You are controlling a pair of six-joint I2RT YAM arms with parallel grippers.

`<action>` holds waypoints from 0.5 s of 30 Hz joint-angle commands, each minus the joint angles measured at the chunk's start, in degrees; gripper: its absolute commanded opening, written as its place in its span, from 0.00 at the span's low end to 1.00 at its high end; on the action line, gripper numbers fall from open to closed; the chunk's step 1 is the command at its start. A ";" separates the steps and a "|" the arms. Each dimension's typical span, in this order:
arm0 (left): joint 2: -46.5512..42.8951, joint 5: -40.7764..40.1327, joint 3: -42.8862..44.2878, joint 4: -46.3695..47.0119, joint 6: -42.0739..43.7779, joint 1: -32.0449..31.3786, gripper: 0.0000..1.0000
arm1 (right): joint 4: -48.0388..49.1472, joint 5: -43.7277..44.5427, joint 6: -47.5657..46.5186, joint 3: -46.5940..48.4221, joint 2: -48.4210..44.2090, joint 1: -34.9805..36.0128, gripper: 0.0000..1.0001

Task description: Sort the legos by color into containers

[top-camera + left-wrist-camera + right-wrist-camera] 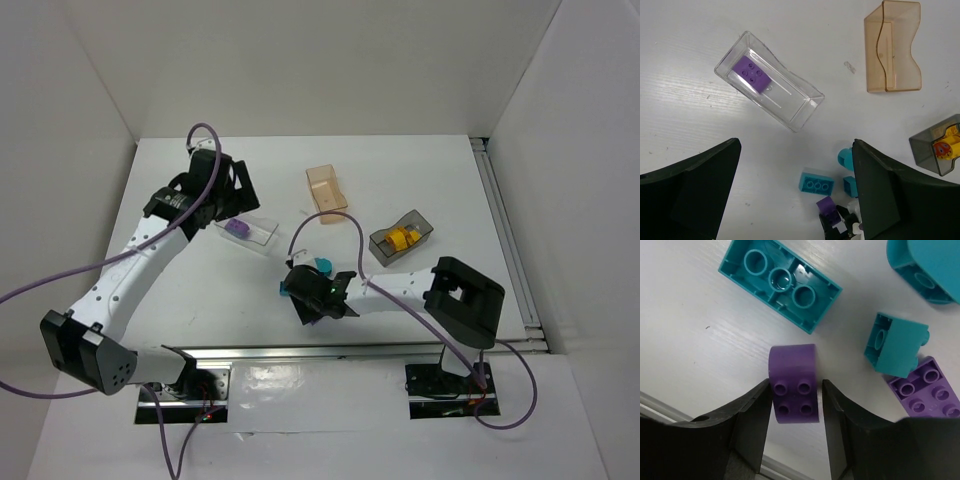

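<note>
My right gripper [795, 390] is low at the table, its jaws set closely around a purple brick [793, 385]. The left finger touches the brick and a thin gap shows at the right finger. Around it lie a long teal brick [780, 282], a small teal brick [894, 350], a rounded teal piece [927, 267] and another purple brick [925, 392]. My left gripper [796, 145] is wide open and empty above the clear bin [805, 107], which holds one purple brick [751, 73]. The grey bin [420, 222] holds orange-yellow bricks [403, 238].
The peach-orange bin [326, 190] stands at the back centre with nothing showing inside it. White walls enclose the table on three sides. A metal rail [505, 230] runs along the right edge. The right arm's elbow [465, 300] sits near the front right.
</note>
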 commanded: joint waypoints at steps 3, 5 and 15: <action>-1.83 0.94 1.12 -1.37 1.88 -0.13 1.00 | -1.24 1.49 1.21 3.39 2.35 1.30 0.49; -3.23 0.95 1.82 -1.89 1.89 -0.13 1.00 | -2.38 3.33 1.21 3.93 1.83 1.83 0.46; -6.49 1.48 2.89 -4.44 3.03 3.03 1.00 | -3.43 11.51 -10.47 20.96 2.70 1.12 0.44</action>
